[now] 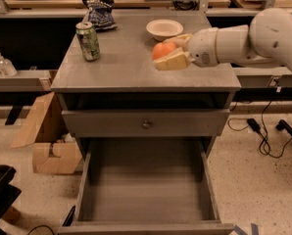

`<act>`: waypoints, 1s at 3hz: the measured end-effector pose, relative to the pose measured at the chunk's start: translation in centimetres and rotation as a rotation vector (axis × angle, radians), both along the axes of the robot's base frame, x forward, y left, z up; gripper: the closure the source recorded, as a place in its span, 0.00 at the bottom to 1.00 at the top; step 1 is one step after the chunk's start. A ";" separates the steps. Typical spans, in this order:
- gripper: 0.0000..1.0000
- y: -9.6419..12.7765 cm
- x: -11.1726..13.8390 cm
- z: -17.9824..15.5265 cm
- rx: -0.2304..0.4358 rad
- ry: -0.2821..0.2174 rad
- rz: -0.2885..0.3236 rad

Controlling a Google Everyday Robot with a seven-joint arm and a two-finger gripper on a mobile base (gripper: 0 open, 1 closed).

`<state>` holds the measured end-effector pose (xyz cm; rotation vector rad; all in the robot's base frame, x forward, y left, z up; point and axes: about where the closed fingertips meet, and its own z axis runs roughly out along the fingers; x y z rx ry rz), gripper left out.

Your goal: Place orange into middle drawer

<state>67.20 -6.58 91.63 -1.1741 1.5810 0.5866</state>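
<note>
Cream pincer (166,52) holding a small round orange fruit (161,48) above the grey counter (116,67), near its right edge.
Its fingers (171,61) are closed snug on it, just in front of the shallow white bowl (164,29). Below, the deep grey wooden drawer box (84,182) stands pulled out.

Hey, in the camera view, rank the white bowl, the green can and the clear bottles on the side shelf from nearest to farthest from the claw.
The claw holds the orange above the right side of the tabletop.
1. White bowl, just behind it.
2. Green can, across the top on the picture's left.
3. Clear bottles, on the far-left shelf.
</note>
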 end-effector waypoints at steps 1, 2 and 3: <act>1.00 -3.3 -7.8 0.0 -0.052 0.063 -0.009; 1.00 -4.5 -13.2 -4.5 -0.122 0.159 -0.009; 1.00 -4.5 -13.2 -4.5 -0.122 0.159 -0.009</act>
